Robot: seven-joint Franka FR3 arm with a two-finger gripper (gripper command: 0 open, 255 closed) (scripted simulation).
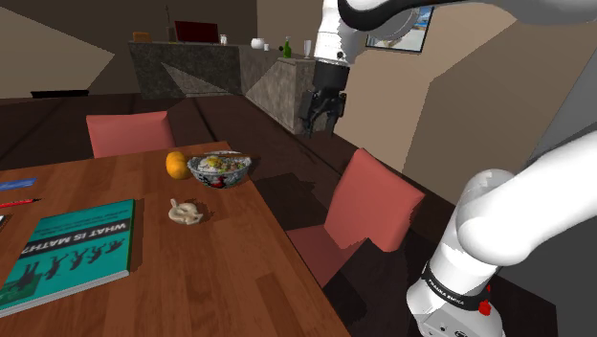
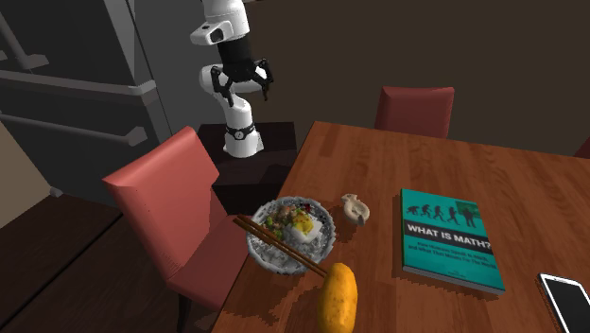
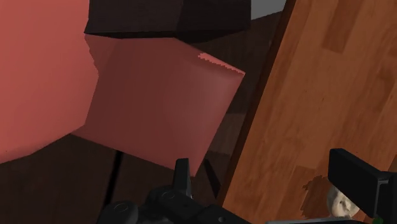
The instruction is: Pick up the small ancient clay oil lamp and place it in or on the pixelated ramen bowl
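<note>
Claw [image 1: 320, 123] [image 2: 246, 93] raised in the air off the edge of the table [image 1: 220, 278], its 2 fingers [image 3: 356, 181] spread wide apart with nothing between them. Directly under the claw stands a red chair [image 1: 375, 206], drawn up to the table. Lamp [image 1: 184, 212], small and pale, lies on the table well below the claw and apart from it; in the wrist view the lamp [image 3: 340, 202] shows partly behind 1 fingertip, untouched. Bowl [image 1: 218, 180], patterned and filled with food, stands near the lamp without touching it, closer to the table edge under the claw; 2 chopsticks [image 2: 284, 244] rest across its rim. An orange fruit [image 1: 176, 165] lies just beside the bowl, on the side away from the claw. A teal book [image 1: 72, 251] lies flat, farther from the claw than the lamp.
</note>
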